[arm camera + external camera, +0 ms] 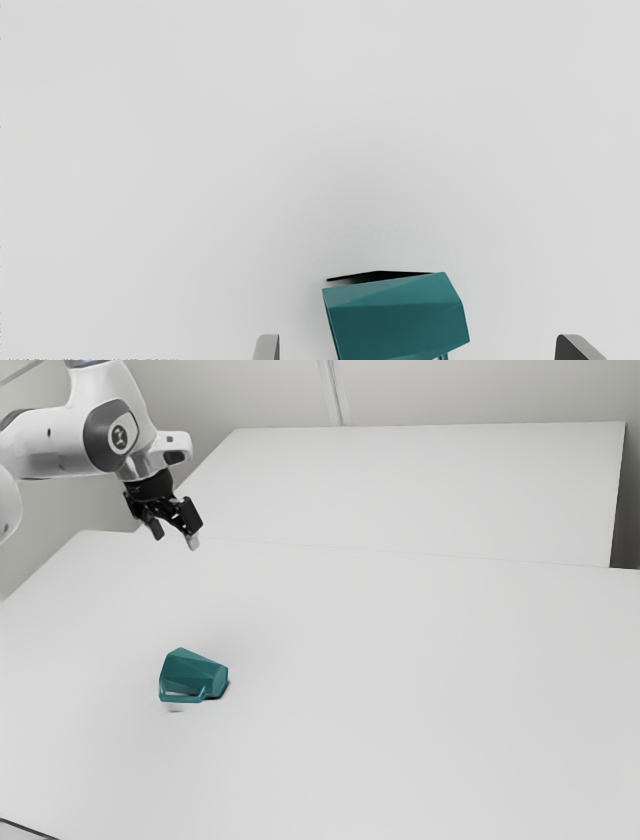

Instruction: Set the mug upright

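The teal mug [190,674] lies on its side on the white surface [400,660], so the upright pose which the task wants is not reached in these pictures. Its wider end, which I take for the mouth, points to the exterior view's left, and its narrower end, probably the base, points to the right. What remains, in my judgement, is to grasp the mug, to turn it until the base is down, and to let it go when it stands steady. The hand [175,538] is above the mug and well apart from it; its two fingers are apart and nothing is clamped between them. Beyond the mug, past the far edge of the surface, there is a big white panel or second table [420,490], which seems too far from the mug to disturb the work. The handle [182,698] is on the mug's side nearer to the exterior camera; it could catch a finger, or press against the surface during the turning. The sloped, faceted walls of the mug may also slip in the grip.
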Robot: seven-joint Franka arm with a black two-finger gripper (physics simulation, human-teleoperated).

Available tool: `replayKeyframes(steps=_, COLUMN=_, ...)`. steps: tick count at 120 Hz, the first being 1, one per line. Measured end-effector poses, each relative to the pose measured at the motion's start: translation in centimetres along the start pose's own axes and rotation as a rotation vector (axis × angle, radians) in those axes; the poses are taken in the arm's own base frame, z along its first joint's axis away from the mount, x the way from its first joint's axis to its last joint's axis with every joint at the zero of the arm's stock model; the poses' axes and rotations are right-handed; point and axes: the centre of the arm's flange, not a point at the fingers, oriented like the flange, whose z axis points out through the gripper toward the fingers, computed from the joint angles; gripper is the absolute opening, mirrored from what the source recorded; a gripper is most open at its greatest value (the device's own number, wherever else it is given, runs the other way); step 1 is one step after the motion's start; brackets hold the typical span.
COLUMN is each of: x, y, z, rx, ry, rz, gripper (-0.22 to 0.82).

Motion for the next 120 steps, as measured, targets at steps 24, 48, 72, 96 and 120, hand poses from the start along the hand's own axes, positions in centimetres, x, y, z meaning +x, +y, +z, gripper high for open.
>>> replayKeyframes(steps=24, x=-1.5, y=-0.8, z=-0.5, rx=-0.042, ry=0.022, rz=-0.032, gripper=0.60)
replayKeyframes(steps=48, x=-5.4, y=-6.0, z=3.7, rx=-0.199, ry=-0.006, rz=-0.180, gripper=0.60)
replayKeyframes(steps=72, x=-7.7, y=-8.0, z=8.5, rx=-0.316, ry=-0.053, rz=-0.246, gripper=0.60)
replayKeyframes(steps=96, x=-9.0, y=-10.0, z=13.6, rx=-0.420, ry=-0.100, rz=-0.294, gripper=0.60)
replayKeyframes(steps=120, x=-9.8, y=-11.5, z=18.8, rx=-0.508, ry=-0.139, rz=-0.316, gripper=0.60)
